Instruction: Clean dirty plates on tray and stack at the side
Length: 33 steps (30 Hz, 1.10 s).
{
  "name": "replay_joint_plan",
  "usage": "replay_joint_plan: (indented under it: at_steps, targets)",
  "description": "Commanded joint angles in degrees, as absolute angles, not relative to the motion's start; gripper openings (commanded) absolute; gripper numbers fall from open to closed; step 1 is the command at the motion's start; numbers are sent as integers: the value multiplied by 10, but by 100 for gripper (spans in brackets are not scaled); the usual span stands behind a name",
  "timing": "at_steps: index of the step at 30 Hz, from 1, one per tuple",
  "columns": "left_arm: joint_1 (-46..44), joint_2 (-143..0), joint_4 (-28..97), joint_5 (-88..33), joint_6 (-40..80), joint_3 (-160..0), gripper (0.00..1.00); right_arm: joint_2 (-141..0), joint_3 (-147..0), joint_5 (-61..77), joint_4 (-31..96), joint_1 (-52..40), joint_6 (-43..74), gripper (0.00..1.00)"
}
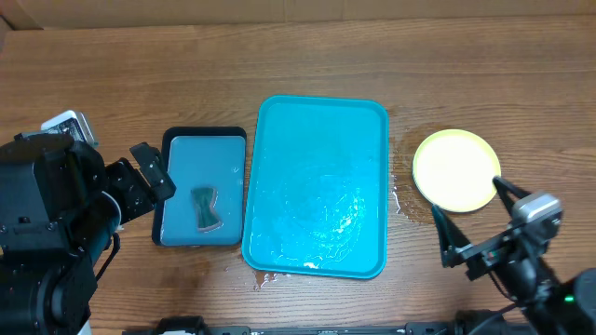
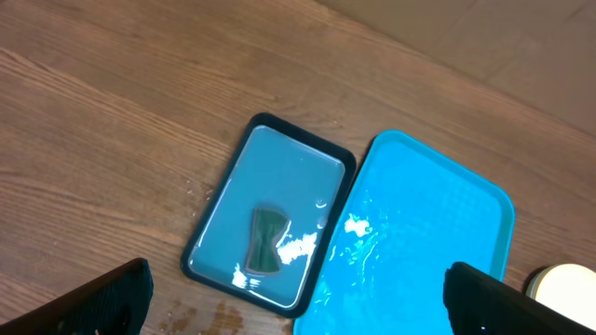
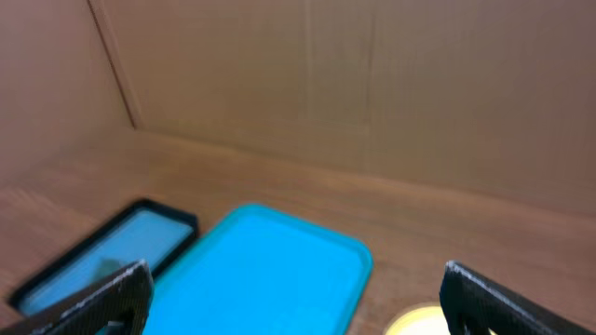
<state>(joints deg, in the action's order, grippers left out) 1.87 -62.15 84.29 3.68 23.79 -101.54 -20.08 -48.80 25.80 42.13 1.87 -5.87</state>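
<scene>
Fingers (image 2: 112,298) of the left gripper (image 1: 155,171) are spread wide with nothing between them. The right gripper (image 1: 475,216) is likewise splayed and empty, hovering well above the table and the yellow-green plate (image 1: 456,169). That plate sits on the wooden table (image 1: 112,74), to the right of the turquoise tray (image 1: 321,100) and apart from it. Whether other plates lie beneath it cannot be told from above. Ahead of the left gripper, a dark-rimmed blue tray (image 1: 203,134) holds shallow water and a dark teal pad (image 1: 207,207), probably parked there to soak between wipes. The turquoise tray carries no plates, only a gleaming wet film, with drips (image 1: 399,199) on the wood by its edge, so the stacking looks finished or close to it. Beyond stands a plain cardboard wall (image 3: 326,74). No brand, label or writing is legible anywhere.
</scene>
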Motion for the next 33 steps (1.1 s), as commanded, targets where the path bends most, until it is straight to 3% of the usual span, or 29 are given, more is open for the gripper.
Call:
replay_joint_plan:
  at_steps: [1,7,14,33]
  targets:
    - [20,-622,842,46,231,-1024,100,-126,-354,234,393,20,-76,100]
    - [20,-622,842,46,231,-1024,100,-25,-173,255,263,20,-75,100]
    - [20,-622,842,46,231,-1024,100,-1,-1,315,-40,16,-76,100]
    - [20,-622,842,46,231,-1024,100,-3,-5,292,29,13,-76,100]
